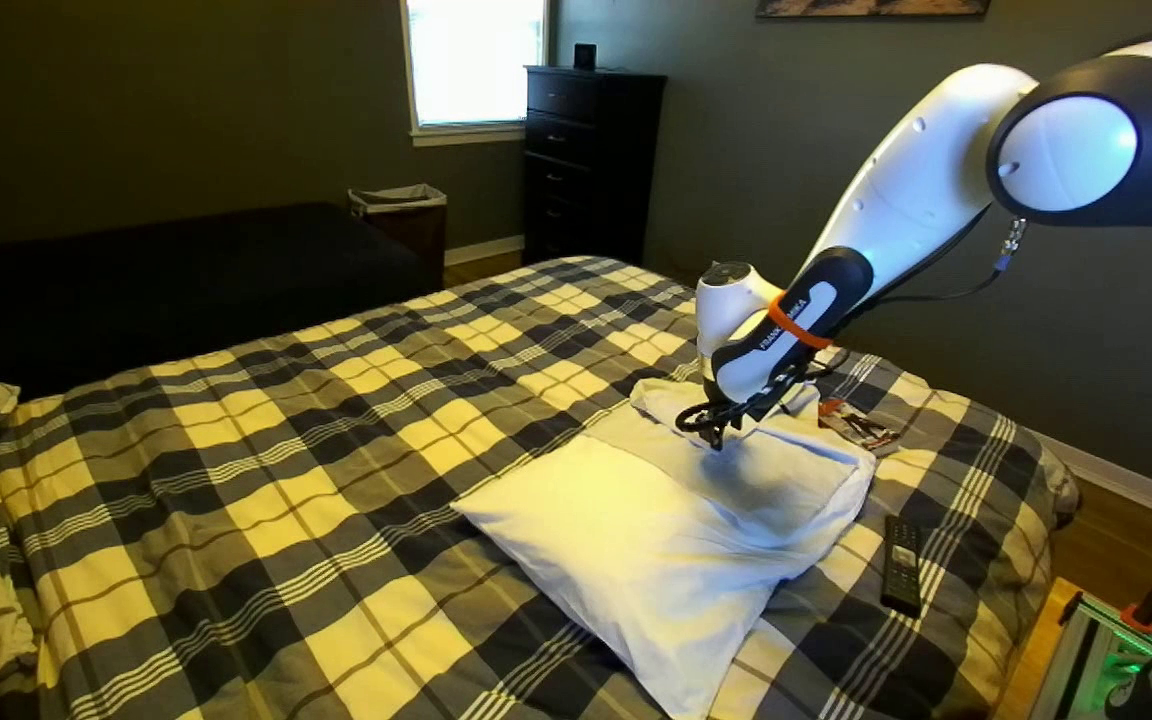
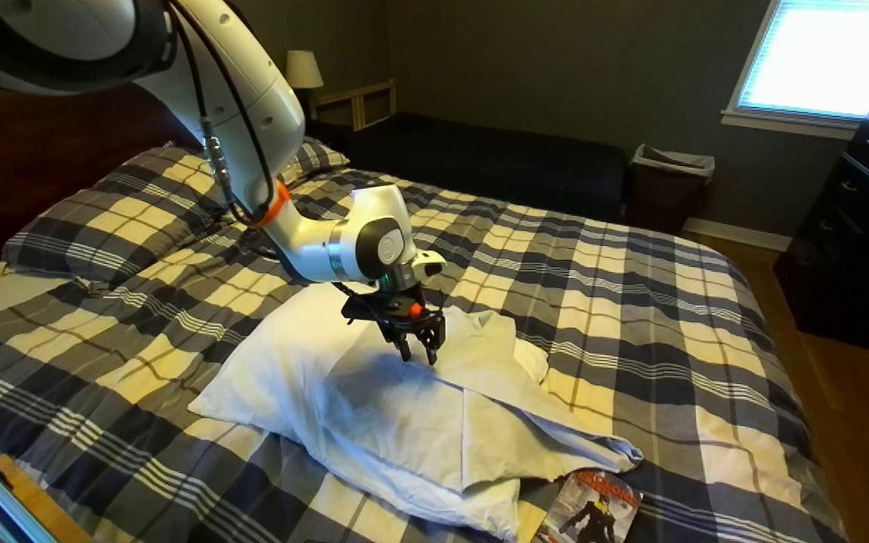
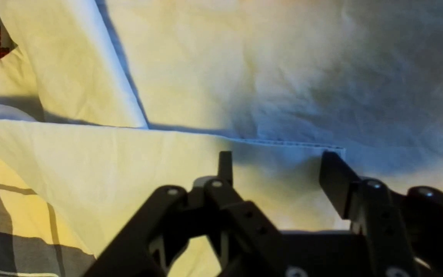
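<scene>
With the fingers (image 3: 338,188) standing apart over the white pillowcase (image 3: 137,165) in the middle of the wrist view, it seems better to pinch only its hem (image 3: 190,134), leaving the cloth beneath (image 3: 202,77) free.

This is a bedroom in a home. In an exterior view a plaid-covered bed (image 2: 615,294) stretches from 9 o'clock through 6 to 4; pillows (image 2: 125,207) lie at 9 before a dark headboard (image 2: 35,147), a shaded lamp (image 2: 304,69) stands at 11, a window (image 2: 827,60) at 2, and a chest of drawers (image 2: 857,219) at 3.
</scene>
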